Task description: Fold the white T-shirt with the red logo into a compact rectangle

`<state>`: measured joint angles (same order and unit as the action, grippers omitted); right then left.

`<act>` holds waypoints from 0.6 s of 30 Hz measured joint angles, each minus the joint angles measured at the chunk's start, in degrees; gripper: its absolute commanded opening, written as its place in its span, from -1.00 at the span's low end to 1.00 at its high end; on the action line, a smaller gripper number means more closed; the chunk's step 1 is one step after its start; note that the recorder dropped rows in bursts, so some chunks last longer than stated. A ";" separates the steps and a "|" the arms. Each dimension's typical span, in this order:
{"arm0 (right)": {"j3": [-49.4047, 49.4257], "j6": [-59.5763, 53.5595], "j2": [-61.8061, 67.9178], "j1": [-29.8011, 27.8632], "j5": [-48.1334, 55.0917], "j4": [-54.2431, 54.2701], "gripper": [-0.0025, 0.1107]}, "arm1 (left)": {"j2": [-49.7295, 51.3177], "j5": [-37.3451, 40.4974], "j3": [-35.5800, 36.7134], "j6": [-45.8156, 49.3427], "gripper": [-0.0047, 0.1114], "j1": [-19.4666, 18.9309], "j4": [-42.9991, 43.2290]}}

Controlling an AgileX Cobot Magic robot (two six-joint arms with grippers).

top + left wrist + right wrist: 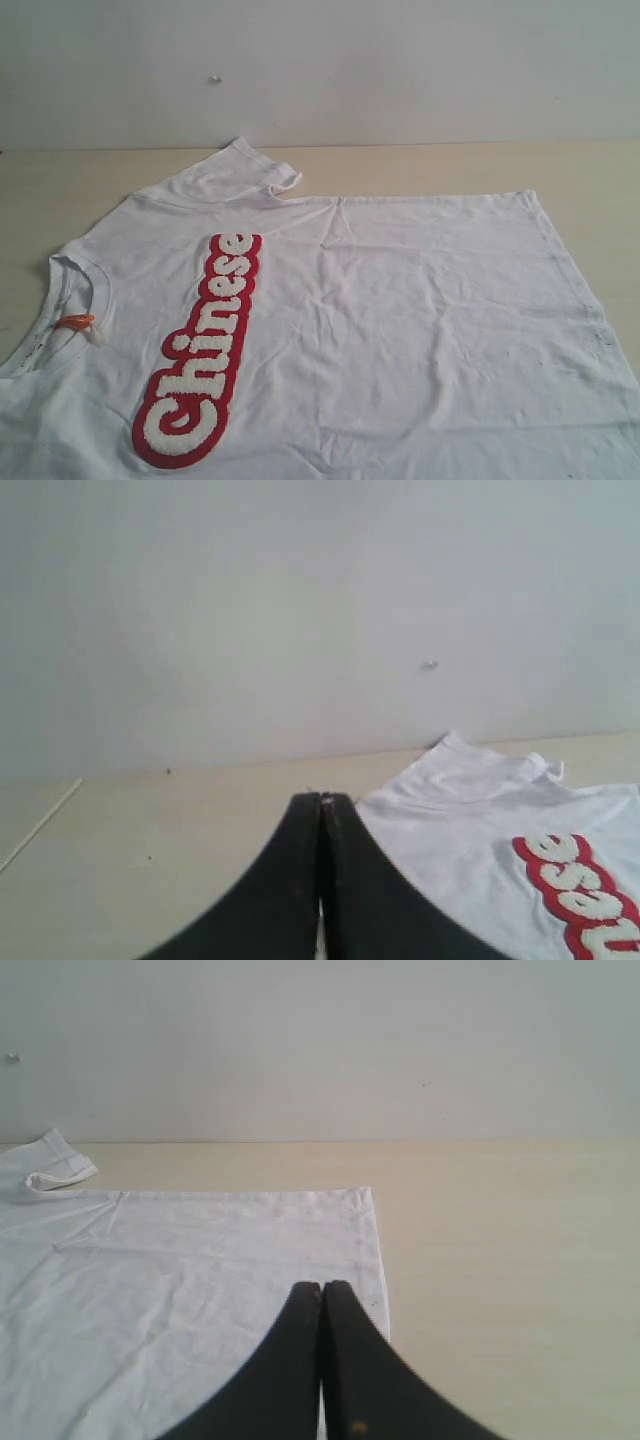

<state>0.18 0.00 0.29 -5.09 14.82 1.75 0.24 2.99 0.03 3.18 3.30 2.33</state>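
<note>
The white T-shirt [400, 320] lies spread flat on the table, neck with a small orange tag [75, 321] at the left, hem at the right. The red logo [200, 350] spelling "Chinese" runs from near to far down the chest. One sleeve [235, 172] is bunched at the far edge. Neither gripper shows in the exterior view. My left gripper [322, 798] is shut and empty, hovering beside the shirt's [480, 820] shoulder near the logo [585, 895]. My right gripper [322, 1285] is shut and empty, above the shirt [180, 1280] near its hem corner.
The light wooden table [590, 170] runs back to a plain white wall [400, 60]. Bare tabletop [510, 1260] lies beyond the hem, and more [150, 840] past the shoulder. The shirt's near part runs out of the exterior view's lower edge.
</note>
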 measured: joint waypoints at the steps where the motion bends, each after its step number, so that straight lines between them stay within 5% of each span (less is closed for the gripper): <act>1: 0.00 0.00 0.00 0.00 0.00 0.00 -0.96 | 0.00 -0.28 0.00 0.30 -0.92 0.00 0.00; 7: 0.00 0.92 0.00 0.00 -2.62 1.96 -0.96 | 0.00 -0.53 0.00 -1.91 -0.92 0.00 0.20; 18: 0.00 8.06 0.00 0.00 -28.06 22.22 -0.96 | 0.00 -6.21 0.00 -27.18 -0.92 0.00 0.20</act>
<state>0.18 8.06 0.29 -5.09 -13.24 23.97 0.24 -3.22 0.03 -24.00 3.30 2.54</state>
